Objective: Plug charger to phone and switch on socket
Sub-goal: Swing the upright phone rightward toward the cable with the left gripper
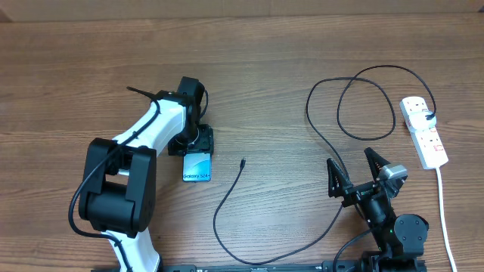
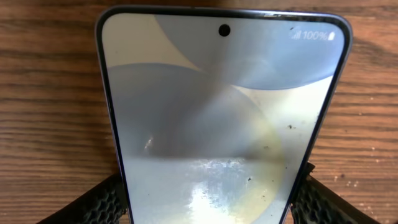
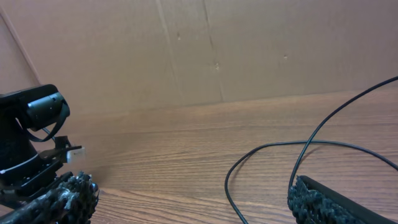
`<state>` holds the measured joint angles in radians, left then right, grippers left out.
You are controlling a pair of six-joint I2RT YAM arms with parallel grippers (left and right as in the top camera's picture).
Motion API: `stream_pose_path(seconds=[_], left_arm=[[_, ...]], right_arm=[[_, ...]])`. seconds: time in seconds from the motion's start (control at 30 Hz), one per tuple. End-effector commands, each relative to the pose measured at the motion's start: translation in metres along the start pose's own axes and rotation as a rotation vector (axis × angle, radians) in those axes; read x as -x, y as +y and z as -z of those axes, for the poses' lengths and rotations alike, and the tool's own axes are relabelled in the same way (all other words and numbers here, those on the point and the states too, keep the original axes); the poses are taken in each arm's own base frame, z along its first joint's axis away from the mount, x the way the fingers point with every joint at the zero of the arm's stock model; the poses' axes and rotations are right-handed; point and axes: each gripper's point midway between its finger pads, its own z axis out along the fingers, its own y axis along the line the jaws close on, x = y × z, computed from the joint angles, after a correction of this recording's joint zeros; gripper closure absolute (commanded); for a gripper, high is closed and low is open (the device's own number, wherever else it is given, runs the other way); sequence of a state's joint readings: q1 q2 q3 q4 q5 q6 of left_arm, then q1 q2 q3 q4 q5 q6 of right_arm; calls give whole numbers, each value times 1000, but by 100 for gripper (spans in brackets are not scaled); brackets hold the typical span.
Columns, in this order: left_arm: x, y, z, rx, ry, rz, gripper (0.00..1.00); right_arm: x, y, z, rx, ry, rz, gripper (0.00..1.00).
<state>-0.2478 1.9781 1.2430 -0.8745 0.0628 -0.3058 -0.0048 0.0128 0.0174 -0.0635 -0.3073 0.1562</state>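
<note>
Phone (image 2: 224, 118) lies clamped inside the left pincer (image 2: 211, 190).

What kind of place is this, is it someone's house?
Likely a robot test bench, not a home: a white robot arm and a black robot arm sit at a wooden table, a phone and a power strip are laid out, and a plain brown board stands behind.

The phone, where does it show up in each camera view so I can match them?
Overhead: the phone lies left of centre, at the left hand.
Left wrist: the phone fills the frame, between that hand's fingers.
Right wrist: not in it.
Shared landmark: the wood-grain table.
</note>
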Motion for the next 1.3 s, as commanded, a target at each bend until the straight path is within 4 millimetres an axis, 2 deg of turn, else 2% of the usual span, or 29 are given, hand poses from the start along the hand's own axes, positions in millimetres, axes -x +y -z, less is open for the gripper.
stream_pose_path(seconds=[0.0,0.2,0.37,0.57,1.27], left_arm=[[-71,-34,-60,-254,318,-26,33],[-69,-72,-45,-492,328,-39,32],[-49,-98,-35,-657,251,-70,33],[-36,-103,-36,-668,195,-78,33],[-36,-106,-38,-660,180,-105,32]], right_arm=[[-2,1,0,7,-3,2,0],[-2,1,0,7,-3,2,0],[-2,1,0,7,-3,2,0],[-2,1,0,7,-3,2,0],[-2,1,0,7,-3,2,0]])
